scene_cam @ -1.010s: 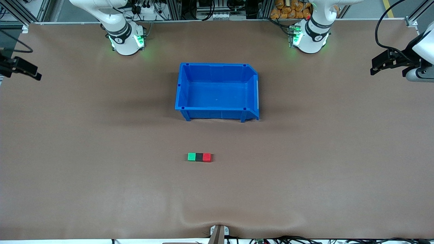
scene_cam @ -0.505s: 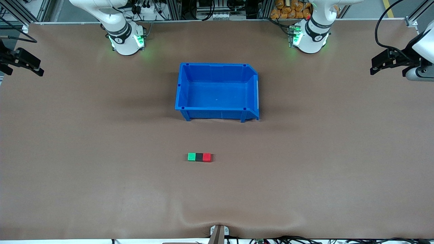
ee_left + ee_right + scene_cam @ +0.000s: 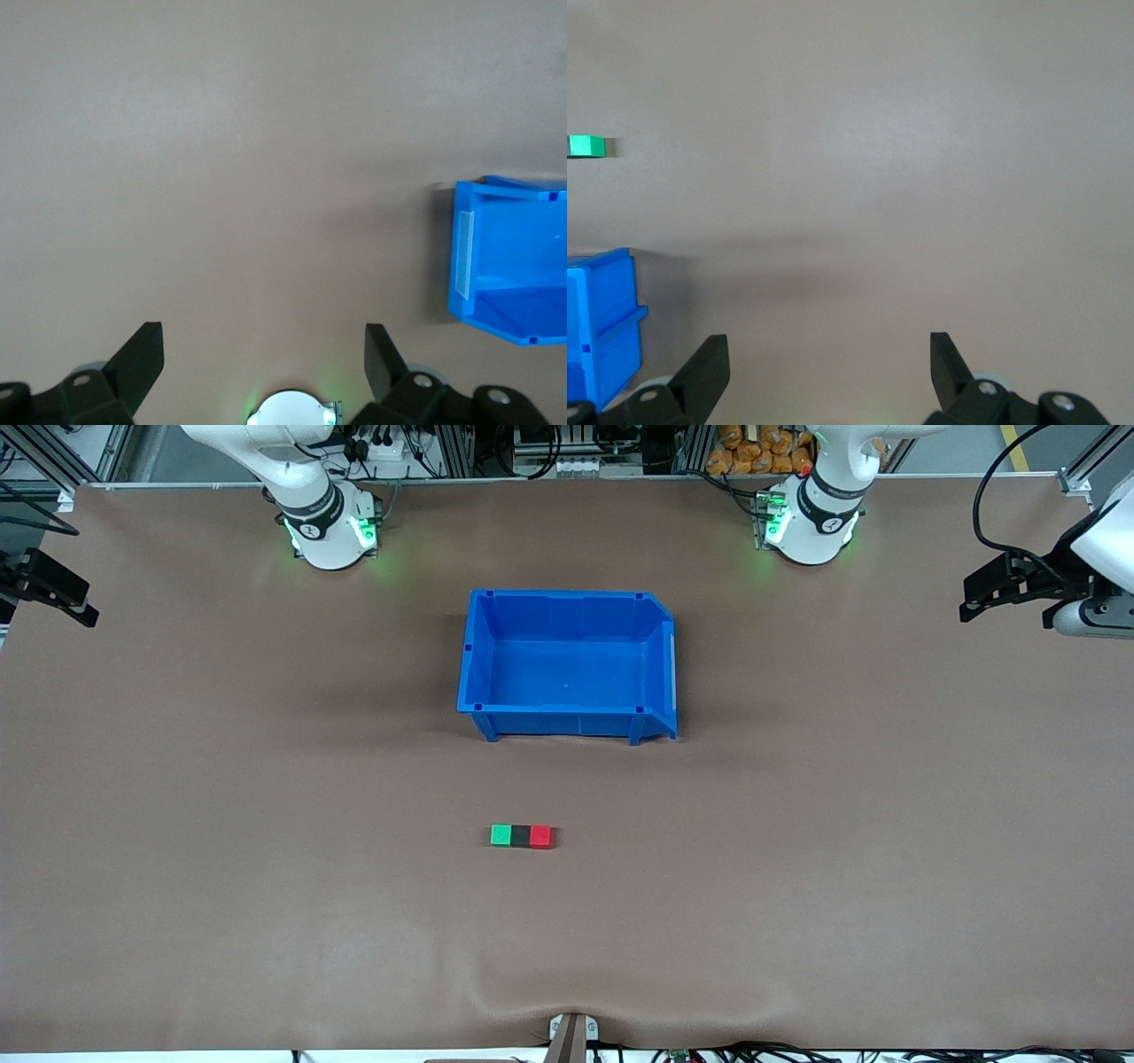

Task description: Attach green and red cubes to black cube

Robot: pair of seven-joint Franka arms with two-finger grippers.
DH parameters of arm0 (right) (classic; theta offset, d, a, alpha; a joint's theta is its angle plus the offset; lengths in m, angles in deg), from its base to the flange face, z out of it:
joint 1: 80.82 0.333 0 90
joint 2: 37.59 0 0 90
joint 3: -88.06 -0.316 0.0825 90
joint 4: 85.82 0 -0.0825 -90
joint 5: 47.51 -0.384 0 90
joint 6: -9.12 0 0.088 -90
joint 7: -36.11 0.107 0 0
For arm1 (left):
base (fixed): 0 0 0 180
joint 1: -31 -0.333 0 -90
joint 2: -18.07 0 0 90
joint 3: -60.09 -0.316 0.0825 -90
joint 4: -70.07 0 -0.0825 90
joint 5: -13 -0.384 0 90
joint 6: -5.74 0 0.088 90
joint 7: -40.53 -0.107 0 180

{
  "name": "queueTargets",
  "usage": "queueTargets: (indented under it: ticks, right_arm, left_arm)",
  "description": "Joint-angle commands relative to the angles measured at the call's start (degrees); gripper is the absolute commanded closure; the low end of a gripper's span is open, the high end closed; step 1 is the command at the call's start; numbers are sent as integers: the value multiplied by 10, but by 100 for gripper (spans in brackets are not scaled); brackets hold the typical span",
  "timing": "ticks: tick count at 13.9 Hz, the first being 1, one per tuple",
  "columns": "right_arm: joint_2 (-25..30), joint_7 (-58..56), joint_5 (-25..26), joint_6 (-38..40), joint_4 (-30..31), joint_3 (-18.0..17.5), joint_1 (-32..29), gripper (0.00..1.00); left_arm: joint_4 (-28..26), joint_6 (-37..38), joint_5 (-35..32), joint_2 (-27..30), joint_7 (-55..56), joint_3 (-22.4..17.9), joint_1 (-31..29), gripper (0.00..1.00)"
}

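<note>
- green cube [image 3: 501, 834], black cube [image 3: 521, 835], red cube [image 3: 540, 836]: one touching row on the counter [image 3: 266, 824], black in the middle, green toward the right arm's end, red toward the left arm's end.
- Row sits nearer the front camera than the blue bin [image 3: 568, 664], well apart from it.
- left claw [image 3: 997, 593]: up over the counter edge at the left arm's end, fingers spread wide, holding nothing, well apart from the row.
- right claw [image 3: 49, 593]: up over the counter edge at the right arm's end, fingers spread wide, holding nothing, also well apart from the row.
- Right wrist view catches only the green cube and a bin corner; left wrist view only the bin.
</note>
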Motion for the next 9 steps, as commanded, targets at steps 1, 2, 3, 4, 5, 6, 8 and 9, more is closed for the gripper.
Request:
queueTargets:
  ticks: [1, 2, 3, 4, 5, 6, 8, 9]
  right_arm:
    - [-19, -7, 1, 14, -34, 0, 7, 0]
    - [-19, -7, 1, 14, -34, 0, 7, 0]
    - [-20, -7, 1, 14, -34, 0, 8, 0]
    - [-20, -7, 1, 15, -34, 0, 10, 0]
    - [-20, -7, 1, 22, -33, 0, 18, 0]
    - [-20, -7, 1, 32, -33, 0, 24, 0]
    - [-20, -7, 1, 48, -33, 0, 32, 0]
    - [-20, -7, 1, 48, -33, 0, 32, 0]
  left_arm:
    - [5, -6, 9, -2, -6, 9, -4, 0]
    - [4, -6, 8, -2, -7, 9, -4, 0]
    - [3, -6, 5, -2, -9, 9, -4, 0]
    - [3, -6, 2, -3, -13, 9, -4, 0]
    - [2, -6, 1, -4, -17, 10, -4, 0]
    - [2, -6, 1, -4, -21, 10, -4, 0]
    - [2, -7, 1, -5, -24, 10, -4, 0]
    - [2, -7, 1, -5, -24, 10, -4, 0]
